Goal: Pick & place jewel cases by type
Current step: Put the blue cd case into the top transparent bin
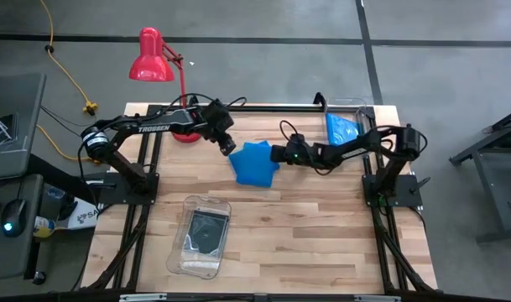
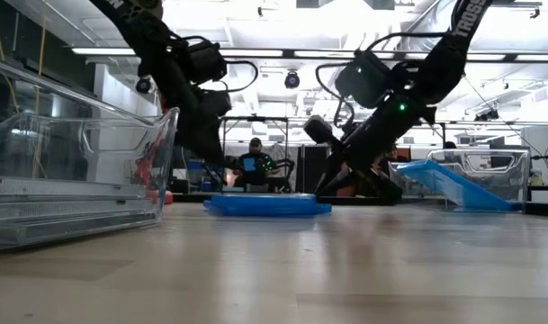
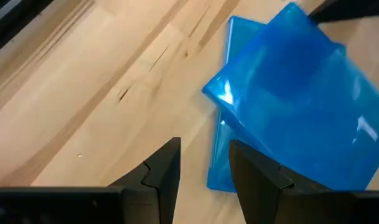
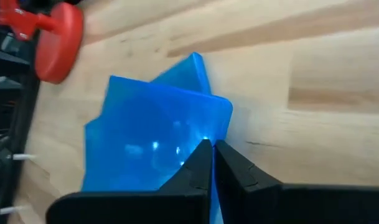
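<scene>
Jewel cases lie in three places in your high view. At lower left of centre, a dark case (image 1: 207, 229) sits inside a clear bin (image 1: 181, 252) whose long axis runs up and down the frame; the plastic glare leaves you unable to tell whether it is one case or two. At the centre, the blue stack (image 1: 255, 163) lies flat on the table (image 1: 322, 243), its cases fanned so the corners point different ways, and you cannot count them. At upper right, more blue cases (image 1: 342, 127) lean tilted in a second clear bin (image 1: 362, 106), partly hidden behind the right arm.

The left gripper (image 1: 228, 146) hangs just beside the stack's upper left corner, its fingers (image 3: 165, 169) standing apart with nothing between them. The right gripper (image 1: 278, 154) meets the stack's right edge with fingers pressed together; in the right wrist view the tips sit over the top case's edge, and you cannot tell whether they pinch it.
</scene>
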You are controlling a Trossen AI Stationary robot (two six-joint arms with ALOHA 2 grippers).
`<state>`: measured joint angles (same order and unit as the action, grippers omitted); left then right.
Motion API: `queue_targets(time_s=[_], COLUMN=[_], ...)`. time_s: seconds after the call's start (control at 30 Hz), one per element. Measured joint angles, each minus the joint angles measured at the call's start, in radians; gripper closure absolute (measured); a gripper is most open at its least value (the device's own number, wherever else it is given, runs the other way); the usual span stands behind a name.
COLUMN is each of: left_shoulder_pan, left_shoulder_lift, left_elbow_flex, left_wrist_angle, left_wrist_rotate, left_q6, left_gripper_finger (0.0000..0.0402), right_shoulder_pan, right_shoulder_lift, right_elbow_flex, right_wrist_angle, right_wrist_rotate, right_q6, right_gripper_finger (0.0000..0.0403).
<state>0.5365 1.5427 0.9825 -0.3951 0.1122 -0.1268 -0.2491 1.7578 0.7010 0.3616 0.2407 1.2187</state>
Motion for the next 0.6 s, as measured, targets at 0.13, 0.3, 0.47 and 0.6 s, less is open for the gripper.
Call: queue_targets(time_s=[0.13,0.3,0.47,0.6], left_shoulder_pan=[0.0,0.0,-0.011,-0.028], left_shoulder_lift=[-0.001,-0.001,0.013,0.056], left_elbow_flex=[0.0,0.001,0.002,0.002], left_wrist_angle=[-0.017,-0.025,-0.018,-0.001], left_wrist_rotate=[-0.014,-0.017,-0.004,0.095], left_q6=[0.019,0.021,0.017,0.007], left_gripper_finger=[0.0269,0.0269,0.0269,0.0269], right_shoulder_pan=[0.008,0.009,-0.001,-0.013], right_shoulder_lift=[-0.035,-0.087,-0.11,-0.11], right_elbow_flex=[0.001,0.001,0.003,0.003], right_wrist_angle=[0.013,0.013,-0.052,-0.106], right_wrist_rotate=[0.014,0.03,0.049,0.025], right_q6=[-0.019,-0.057,-0.07,-0.042], right_gripper_finger=[0.0402,0.0402,0.0403,0.0402])
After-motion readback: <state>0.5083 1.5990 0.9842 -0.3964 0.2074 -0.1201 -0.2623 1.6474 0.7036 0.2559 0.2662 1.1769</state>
